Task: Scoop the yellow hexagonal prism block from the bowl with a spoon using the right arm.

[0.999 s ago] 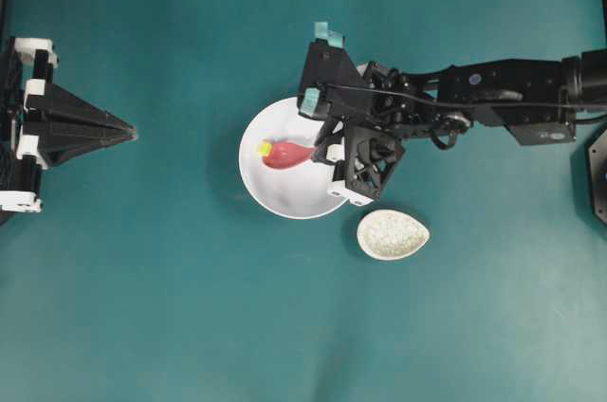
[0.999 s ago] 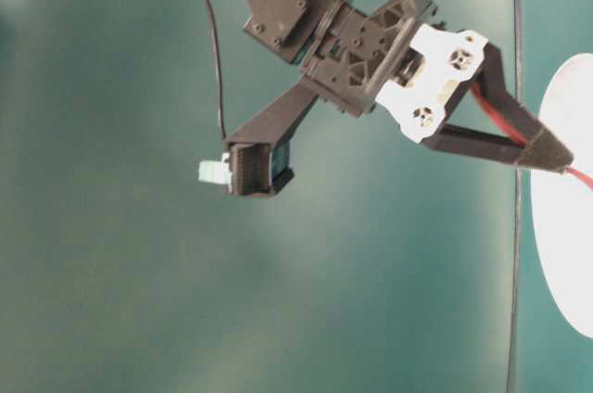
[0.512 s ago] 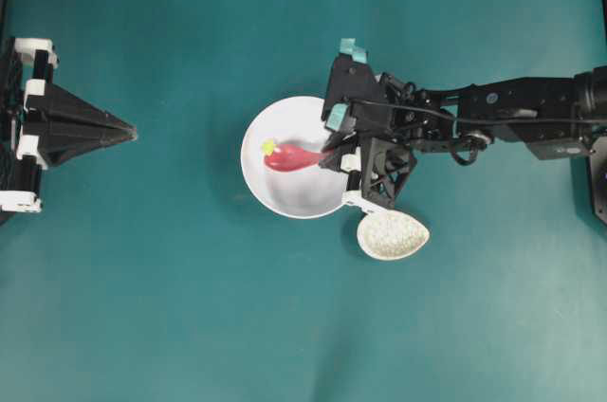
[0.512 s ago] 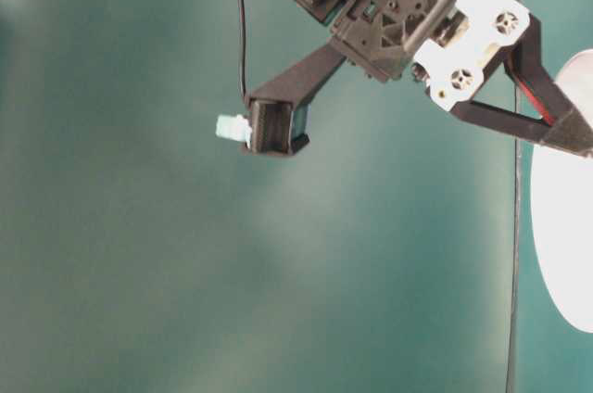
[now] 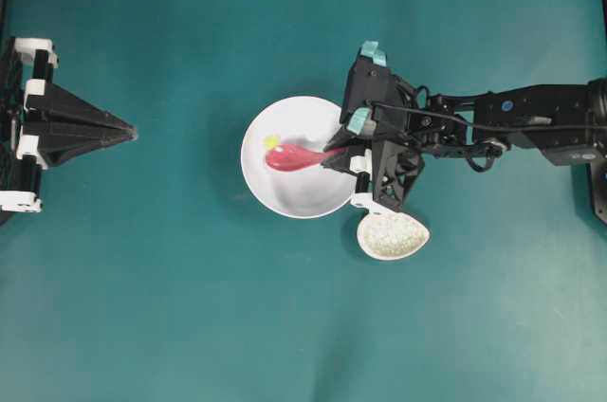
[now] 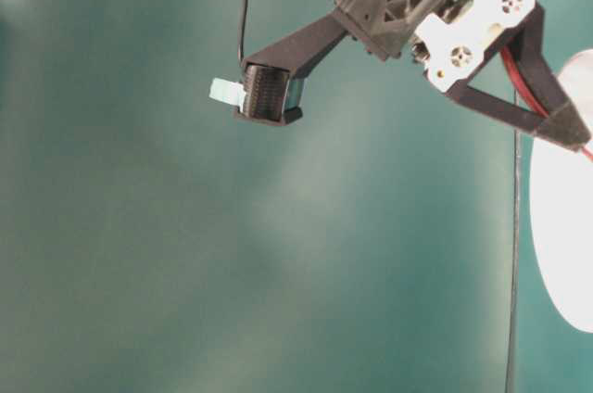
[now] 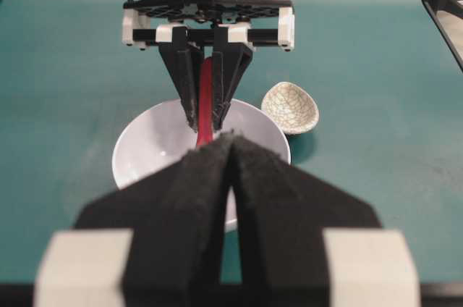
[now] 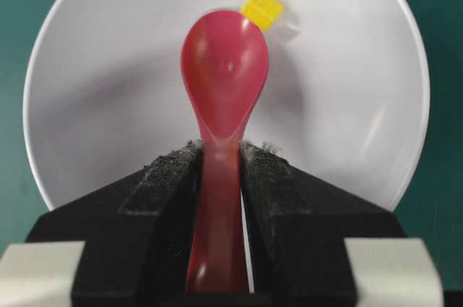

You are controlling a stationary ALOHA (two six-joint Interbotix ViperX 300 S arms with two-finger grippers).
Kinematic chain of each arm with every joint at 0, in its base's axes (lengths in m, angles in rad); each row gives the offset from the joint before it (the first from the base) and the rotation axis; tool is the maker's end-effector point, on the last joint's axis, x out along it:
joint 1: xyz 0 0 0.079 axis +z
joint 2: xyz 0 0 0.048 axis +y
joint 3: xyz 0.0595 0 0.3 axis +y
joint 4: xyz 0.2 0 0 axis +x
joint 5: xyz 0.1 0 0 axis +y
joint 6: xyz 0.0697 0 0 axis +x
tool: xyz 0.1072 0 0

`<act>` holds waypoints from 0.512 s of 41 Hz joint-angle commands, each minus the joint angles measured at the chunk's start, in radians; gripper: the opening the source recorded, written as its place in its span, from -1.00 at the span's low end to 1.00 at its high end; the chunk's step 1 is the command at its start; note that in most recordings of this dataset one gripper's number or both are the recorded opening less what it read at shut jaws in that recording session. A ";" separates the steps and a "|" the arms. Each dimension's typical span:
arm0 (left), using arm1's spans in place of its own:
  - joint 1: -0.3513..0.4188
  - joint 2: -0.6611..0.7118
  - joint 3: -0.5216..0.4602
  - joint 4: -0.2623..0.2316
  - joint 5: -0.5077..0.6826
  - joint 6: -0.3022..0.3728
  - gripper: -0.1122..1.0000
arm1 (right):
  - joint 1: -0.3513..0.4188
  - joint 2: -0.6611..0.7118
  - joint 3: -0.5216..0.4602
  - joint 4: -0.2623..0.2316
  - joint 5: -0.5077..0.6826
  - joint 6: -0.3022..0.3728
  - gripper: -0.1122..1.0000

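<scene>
- The right gripper (image 8: 219,169) has its padded fingers (image 8: 165,177) pinched on the short handle of the glossy pink-red spoon (image 8: 223,75), one on each side.
- In the overhead view the right arm (image 5: 512,122) reaches in from the right edge, and the right gripper sits at the right rim of the white bowl (image 5: 294,195), the spoon pointing left over the bowl.
- The oval scoop of the spoon faces up and is empty in the right wrist view.
- The yellow hexagonal prism block (image 8: 262,8) lies inside the bowl, just beside the tip of the scoop and near the bowl's far-left wall in the overhead view; whether it touches the scoop cannot be told.
- A small speckled teardrop-shaped spoon rest (image 5: 392,235) stands on the teal table (image 5: 190,326) just near-right of the bowl, close below the right gripper.
- The left gripper (image 5: 131,130) is at the left edge of the overhead view, well apart from the bowl, its two black fingers (image 7: 181,213) pressed together to a point with nothing between them.
- The table-level view shows the right gripper raised above the teal surface, with the red handle between its black fingers.
</scene>
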 commanded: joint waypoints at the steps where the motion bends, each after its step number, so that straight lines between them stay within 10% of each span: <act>1: 0.000 0.006 -0.015 0.002 -0.011 0.000 -0.82 | 0.003 -0.026 -0.009 -0.002 -0.015 0.002 -0.37; 21: 0.000 0.006 -0.015 0.002 -0.011 0.000 -0.82 | 0.003 -0.112 -0.006 -0.034 0.012 0.002 -0.37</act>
